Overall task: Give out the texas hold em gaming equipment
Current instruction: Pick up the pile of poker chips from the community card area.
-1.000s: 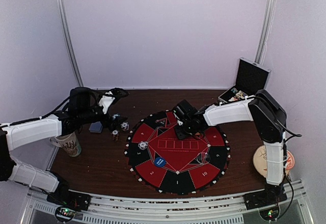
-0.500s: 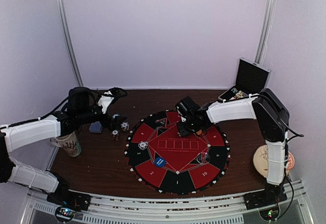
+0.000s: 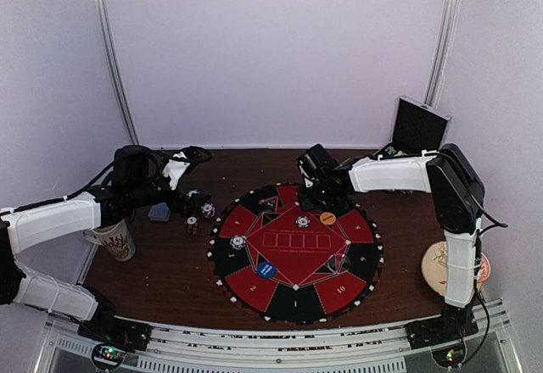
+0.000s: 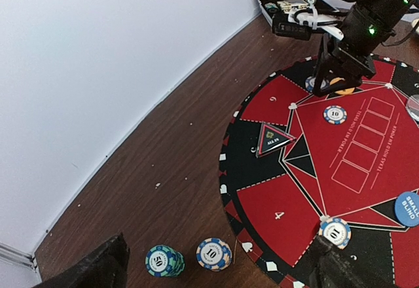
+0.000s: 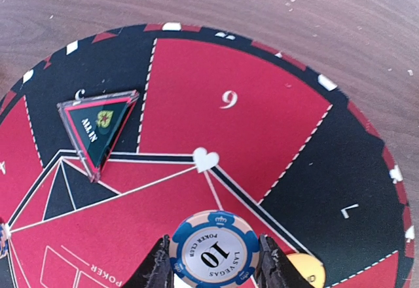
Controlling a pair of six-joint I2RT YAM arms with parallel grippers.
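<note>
A blue-and-white "10" chip (image 3: pixel 303 221) lies flat on the red centre of the round poker mat (image 3: pixel 254 292), with the orange button disc (image 3: pixel 327 218) beside it. My right gripper (image 3: pixel 313 190) hovers over the mat's far edge, closed on a second "10" chip. In its wrist view that chip (image 5: pixel 213 249) shows above the mat between the fingers (image 5: pixel 157 267), which grip it. My left gripper (image 4: pixel 216 278) is open above a teal "50" stack (image 4: pixel 162 260) and a "10" stack (image 4: pixel 213 254) on the wood. Another chip (image 3: pixel 238 241) and the blue button (image 3: pixel 266 269) lie on the mat.
Grey-blue cards (image 3: pixel 159 212) lie by the left arm, near the patterned mug (image 3: pixel 114 239). The black case (image 3: pixel 417 129) stands open at the back right. A triangular "all in" marker (image 4: pixel 273 138) sits on the mat. A round coaster (image 3: pixel 443 264) lies at the right.
My right gripper has drawn back toward the mat's far edge, leaving the "10" chip on the red centre and uncovering the orange button. The left arm has stayed put.
</note>
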